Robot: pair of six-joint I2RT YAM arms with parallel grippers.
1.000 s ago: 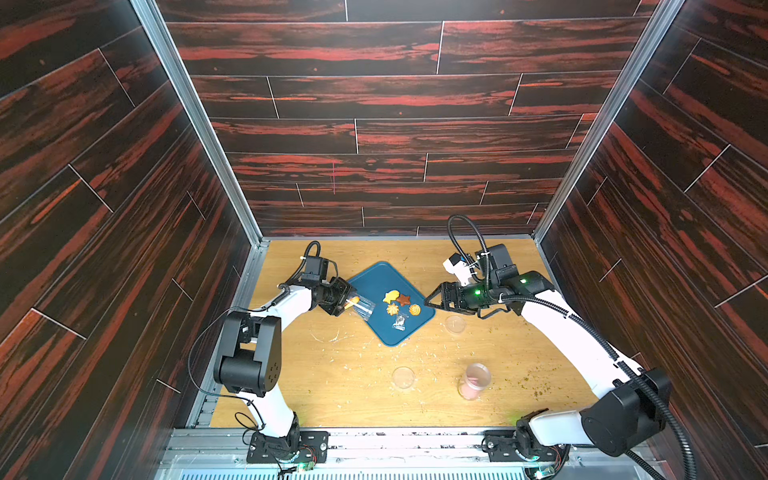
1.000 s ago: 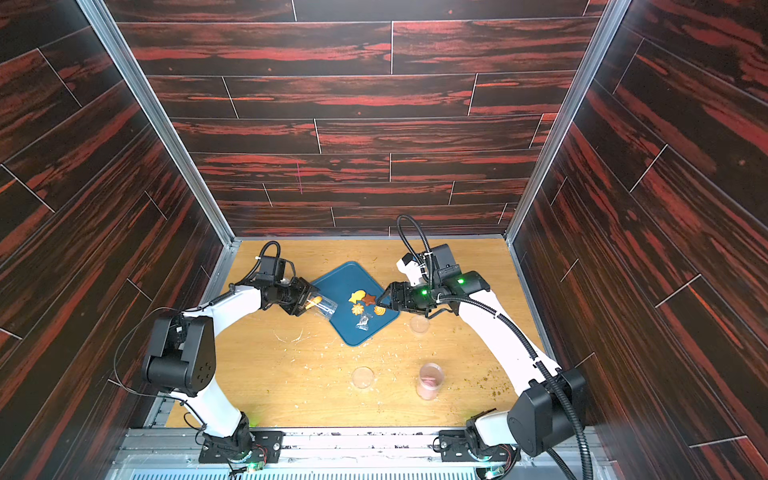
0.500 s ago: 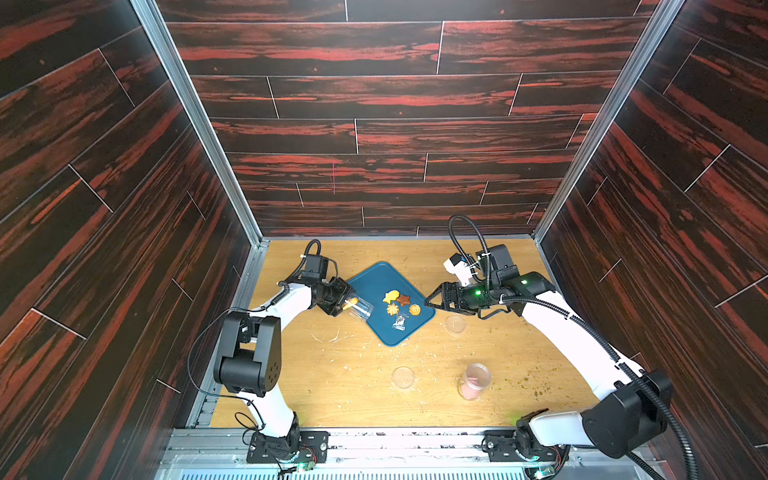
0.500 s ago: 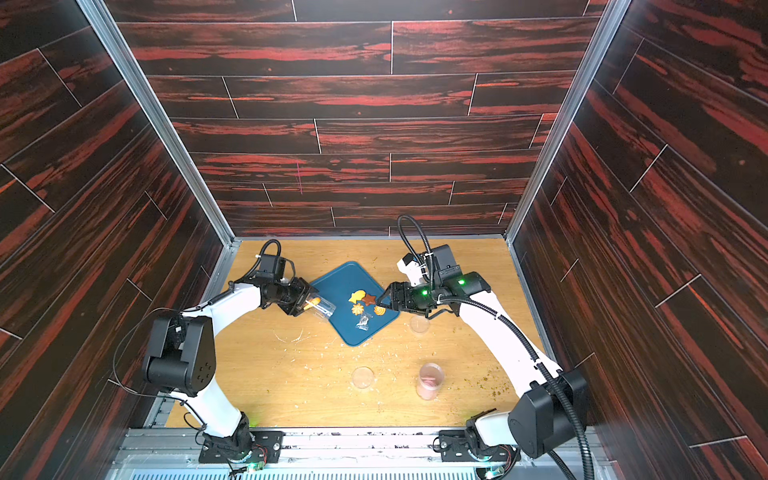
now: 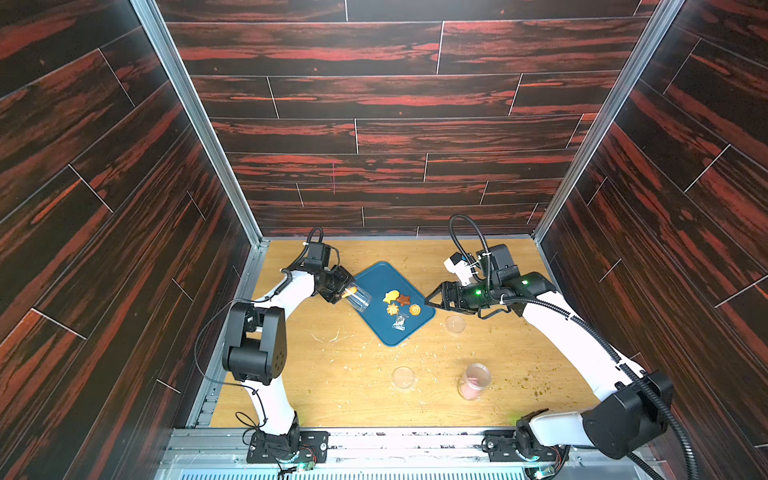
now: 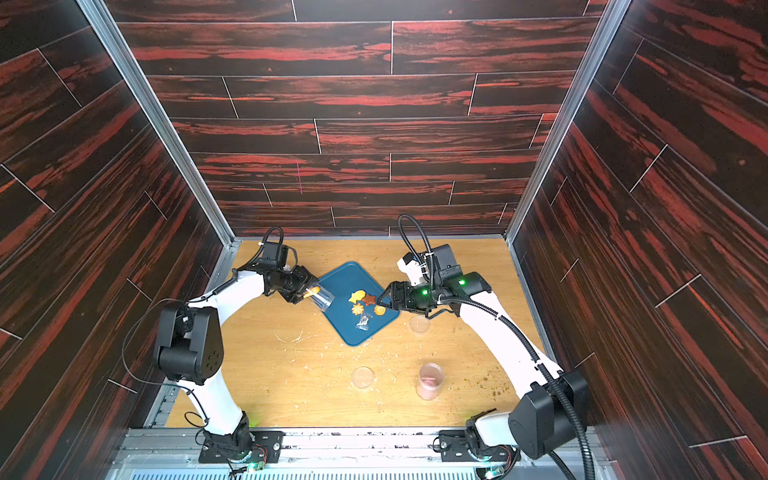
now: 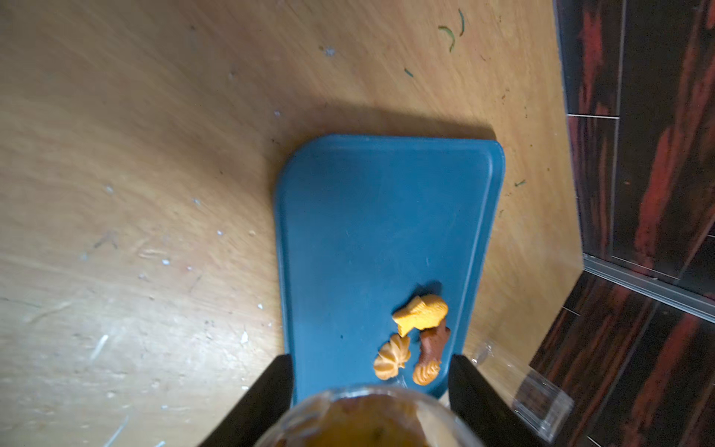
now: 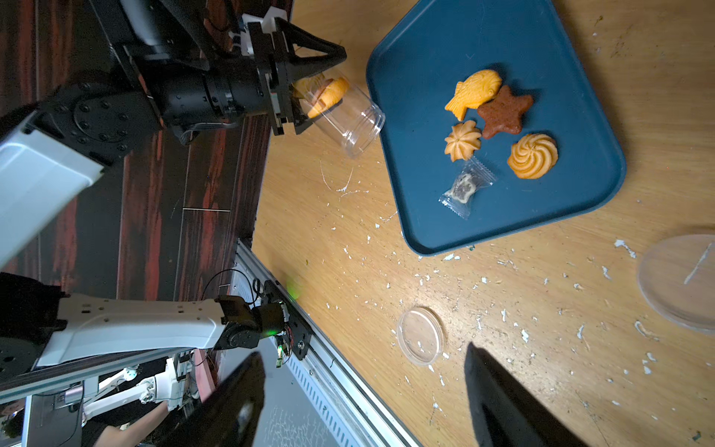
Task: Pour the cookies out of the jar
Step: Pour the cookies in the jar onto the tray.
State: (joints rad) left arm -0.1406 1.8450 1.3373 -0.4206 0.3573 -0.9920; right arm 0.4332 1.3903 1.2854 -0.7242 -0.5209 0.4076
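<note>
Over the last second the left arm had shifted and turned the jar [image 5: 358, 297] a little, but the same four cookies [image 5: 401, 303] lay on the blue tray [image 5: 376, 278]. That suggests the pour had stalled partway, not finished. The right wrist view showed the spilled ones clearly: a yellow fish-shaped cookie [image 8: 474, 93], a brown star [image 8: 505, 112], a small rosette [image 8: 462, 140] and an orange swirl [image 8: 533, 154], with a small clear packet [image 8: 466, 187] just beside them. At least one orange cookie [image 8: 329, 96] sat lodged near the closed end of the clear jar, and the left wrist view showed more orange and brown through the plastic. The task probably needed a steeper tip or a shake. The left gripper [image 5: 338, 291] was clamped on the base end of the jar, holding it off the desk [image 5: 332, 374], with the open mouth pointing down at the tray's near edge. The right gripper [image 5: 432, 297] hovered at the opposite side of the tray, its jaws spread wide and holding nothing. Two clear lids [image 5: 403, 377] [image 5: 455, 324] and a second jar with pink contents [image 5: 473, 380] rested on the desk, well apart from the pour.
</note>
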